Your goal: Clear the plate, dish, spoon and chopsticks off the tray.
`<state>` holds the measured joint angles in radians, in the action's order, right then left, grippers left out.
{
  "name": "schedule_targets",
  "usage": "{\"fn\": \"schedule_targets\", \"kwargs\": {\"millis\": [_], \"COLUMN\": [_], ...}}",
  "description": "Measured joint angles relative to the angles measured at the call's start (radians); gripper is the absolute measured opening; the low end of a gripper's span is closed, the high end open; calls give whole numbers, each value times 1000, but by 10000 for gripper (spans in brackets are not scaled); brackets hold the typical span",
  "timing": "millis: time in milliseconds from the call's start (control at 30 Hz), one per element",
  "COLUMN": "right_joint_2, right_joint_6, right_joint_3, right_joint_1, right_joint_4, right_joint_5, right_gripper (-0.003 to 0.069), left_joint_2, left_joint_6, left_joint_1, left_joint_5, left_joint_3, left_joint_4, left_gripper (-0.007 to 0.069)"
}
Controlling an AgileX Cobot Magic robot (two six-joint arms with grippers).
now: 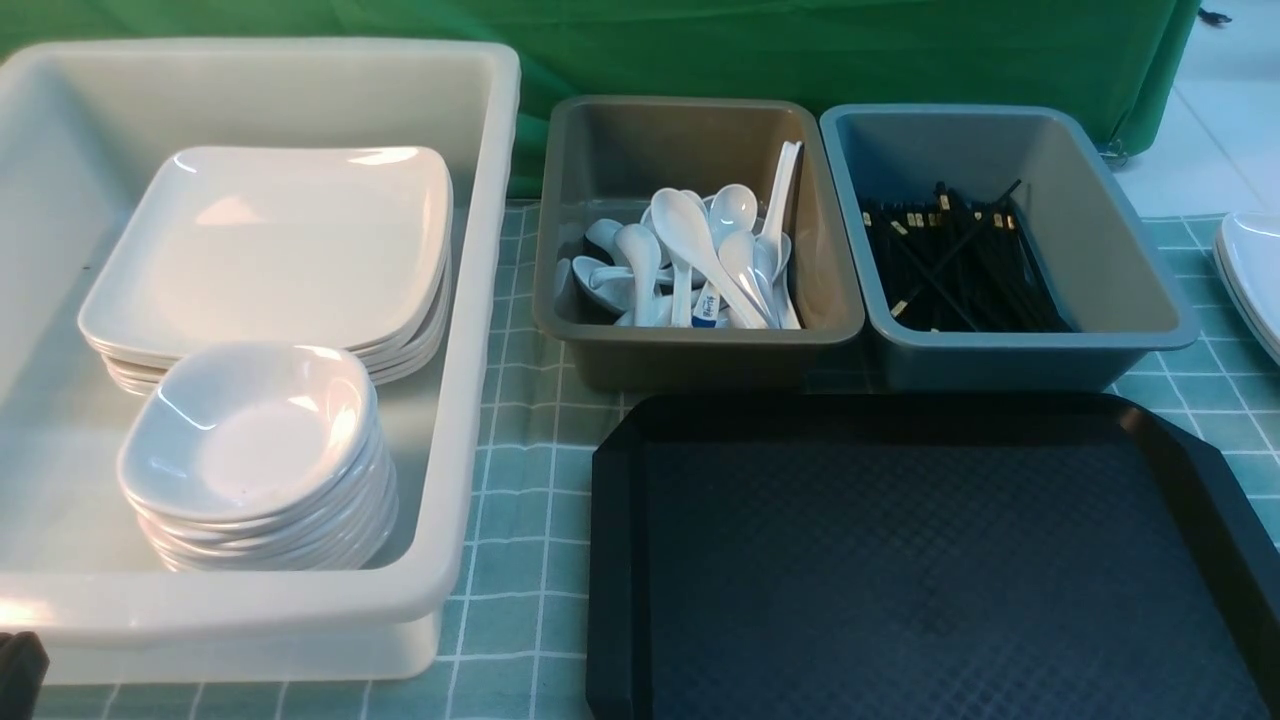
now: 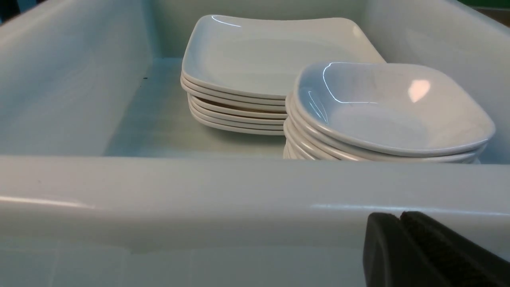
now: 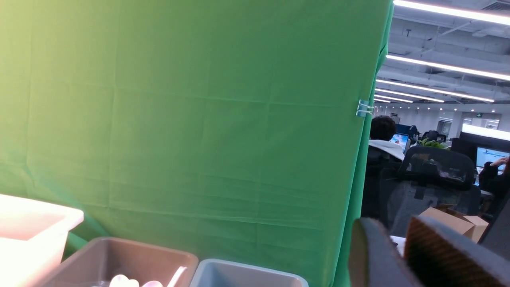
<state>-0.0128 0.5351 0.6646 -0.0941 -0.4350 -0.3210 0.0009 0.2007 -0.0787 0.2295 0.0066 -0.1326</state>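
The black tray [image 1: 612, 560] lies at the front right and nothing is on its floor. Large square plates [image 1: 280, 240] are stacked in the white bin [image 1: 480, 300], with a stack of small deep dishes [image 1: 255, 430] in front of them. White spoons [image 1: 690, 260] lie in the brown-grey bin and black chopsticks [image 1: 950, 260] in the blue-grey bin. My left gripper [image 2: 399, 217] is shut and empty, just outside the white bin's near wall [image 2: 199, 191]; the plates [image 2: 263, 56] and dishes [image 2: 390, 107] show beyond it. My right gripper [image 3: 394, 235] is slightly open and empty, and faces the green curtain.
The brown-grey bin [image 1: 560, 300] and the blue-grey bin [image 1: 1130, 270] stand side by side behind the tray. More white plates [image 1: 1255, 270] lie at the right edge. A green curtain [image 1: 800, 50] hangs behind. A checked cloth [image 1: 520, 450] covers the table.
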Motion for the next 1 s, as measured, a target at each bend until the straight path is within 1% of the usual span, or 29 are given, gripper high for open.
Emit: {"fn": "schedule_targets", "kwargs": {"millis": [100,167,200,233,267,300,333,400,467,633,733,800,1000], "right_joint_2": [0,0,0,-6,-7,-15,-22,-32,-35,-1,10,11,11], "right_joint_6": [5,-44,-54,-167,-183,-298,-366,-438,-459,-472,-474,-475,-476], "right_joint_3": [-5,-29,-33,-68,-73,-114,-147,-224,-303,-489,-621,-662,-672], "right_joint_1": [0,-2,-2,-4,-4,-5,-6,-4,14,112,171,189,187], "right_joint_4": [9,75,85,189,203,306,369,449,477,495,505,506,509], "right_joint_5": [0,1,1,5,5,8,10,11,15,26,85,87,87], "right_gripper": [178,181,181,186,186,190,192,195,197,208,213,216,226], "left_joint_2": [0,0,0,0,0,0,0,0,0,0,0,0,0], "left_joint_6": [1,1,1,1,1,1,1,1,1,1,3,3,3], "left_joint_1": [0,0,0,0,0,0,0,0,0,0,0,0,0], "left_joint_5": [0,0,0,0,0,0,0,0,0,0,-1,-1,-1], "left_joint_3": [0,0,0,0,0,0,0,0,0,0,0,0,0], "left_joint_4": [0,0,0,0,0,0,0,0,0,0,0,0,0], "left_gripper": [13,13,13,13,13,13,13,13,13,13,13,13,13]}}
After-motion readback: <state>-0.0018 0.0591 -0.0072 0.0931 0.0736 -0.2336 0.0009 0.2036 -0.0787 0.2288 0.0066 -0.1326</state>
